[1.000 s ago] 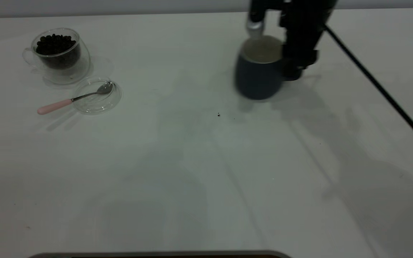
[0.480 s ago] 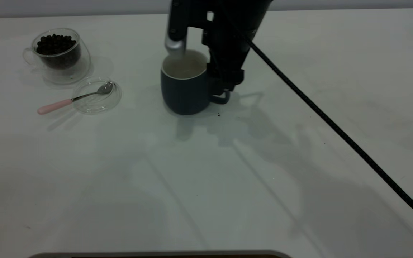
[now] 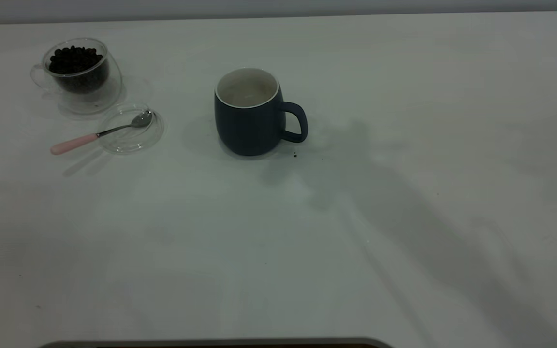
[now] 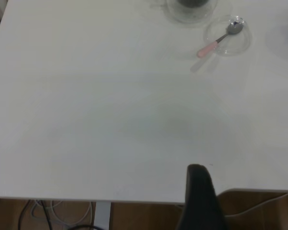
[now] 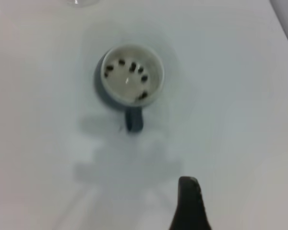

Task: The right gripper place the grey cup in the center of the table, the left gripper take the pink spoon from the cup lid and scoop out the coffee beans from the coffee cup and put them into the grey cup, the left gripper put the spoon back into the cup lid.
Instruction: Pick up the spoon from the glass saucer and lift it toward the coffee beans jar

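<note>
The grey cup (image 3: 252, 116) stands upright and free on the table (image 3: 404, 96) left of its centre, handle pointing right. From above in the right wrist view, the cup (image 5: 132, 74) holds several dark beans (image 5: 133, 67). The coffee cup (image 3: 78, 72), heaped with coffee beans (image 3: 74, 59), stands at the far left. The pink spoon (image 3: 73, 143) lies with its bowl in the cup lid (image 3: 131, 129) in front of it. Both also show in the left wrist view: the spoon (image 4: 215, 44) and the lid (image 4: 228, 36). My right gripper (image 5: 189, 203) hangs high above the table, off the cup. My left gripper (image 4: 199, 196) is over the table's front edge, far from the spoon.
Only a blurred bit of my right arm shows in the exterior view, in the top right corner. A tiny dark speck (image 3: 295, 154) lies just right of the grey cup's base. The table's edge (image 4: 134, 200) with cables below it shows in the left wrist view.
My right gripper carried the grey cup leftward to the table's middle, let it go and withdrew out of the exterior view. The cup now stands alone.
</note>
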Robot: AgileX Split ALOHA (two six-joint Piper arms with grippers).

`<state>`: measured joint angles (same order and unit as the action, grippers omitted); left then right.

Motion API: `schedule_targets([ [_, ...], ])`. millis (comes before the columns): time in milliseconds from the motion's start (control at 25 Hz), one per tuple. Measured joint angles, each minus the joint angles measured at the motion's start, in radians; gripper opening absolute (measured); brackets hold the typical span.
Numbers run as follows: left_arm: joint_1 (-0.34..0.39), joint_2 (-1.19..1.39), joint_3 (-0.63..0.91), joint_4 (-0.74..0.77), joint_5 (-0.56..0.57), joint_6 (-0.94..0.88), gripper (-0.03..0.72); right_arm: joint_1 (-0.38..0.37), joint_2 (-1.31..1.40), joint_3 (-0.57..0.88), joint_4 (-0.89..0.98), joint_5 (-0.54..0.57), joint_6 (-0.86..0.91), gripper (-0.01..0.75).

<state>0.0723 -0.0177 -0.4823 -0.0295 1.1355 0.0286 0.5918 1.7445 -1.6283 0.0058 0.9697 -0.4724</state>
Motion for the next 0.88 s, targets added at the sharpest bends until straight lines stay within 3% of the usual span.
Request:
schedule_targets([
  [120,0.0,0.0,0.0,0.0,0.0,0.0,0.568,0.0,-0.138,0.0,-0.006,0.189,0.1,0.594],
  [200,0.0,0.0,0.0,0.0,0.0,0.0,0.568,0.0,-0.203,0.001,-0.006,0.258,0.151,0.594],
  [520,0.0,0.0,0.0,0.0,0.0,-0.001,0.568,0.0,-0.386,0.147,-0.015,0.269,0.189,0.593],
  [880,0.0,0.0,0.0,0.0,0.0,-0.004,0.568,-0.007,-0.859,0.595,0.021,0.269,0.341,0.592],
])
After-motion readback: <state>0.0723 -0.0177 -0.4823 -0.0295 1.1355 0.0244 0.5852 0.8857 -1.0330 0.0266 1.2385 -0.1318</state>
